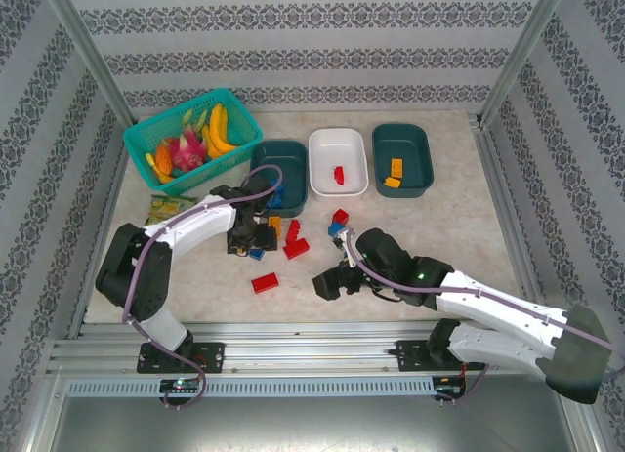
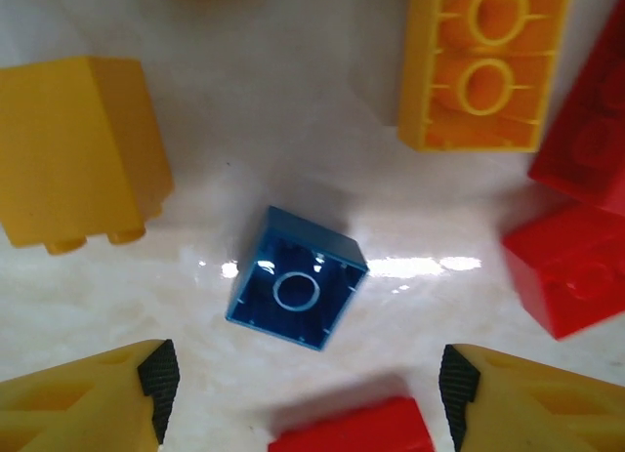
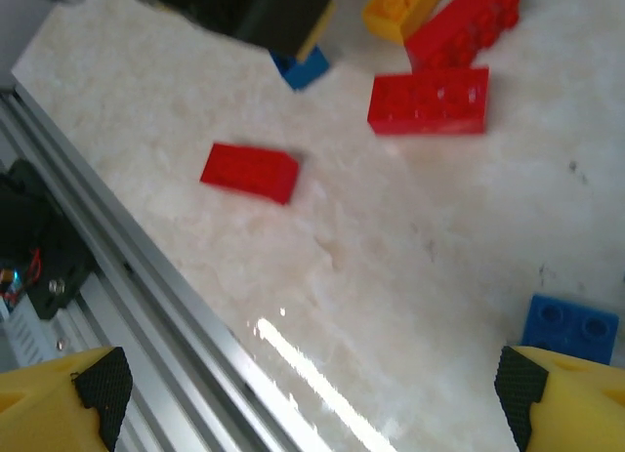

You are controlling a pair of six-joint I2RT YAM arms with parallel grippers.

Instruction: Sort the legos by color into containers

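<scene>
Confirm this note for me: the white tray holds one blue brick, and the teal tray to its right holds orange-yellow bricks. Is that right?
One detail is off. The brick in the white tray is red, not blue, as the top external view shows. The teal tray to its right does hold orange-yellow bricks.

Bright, even light from overhead; soft shadows, some glare.
Left wrist: white glare streak on the table point(image 2: 293, 120) just right of the blue brick point(image 2: 296, 291), with soft shadow along its upper edge. The red brick point(image 2: 354, 431) just below it is out of focus. Right wrist: glare streak well below the blue brick point(image 3: 303, 69), and blur just above it. Top view sharp.
</scene>
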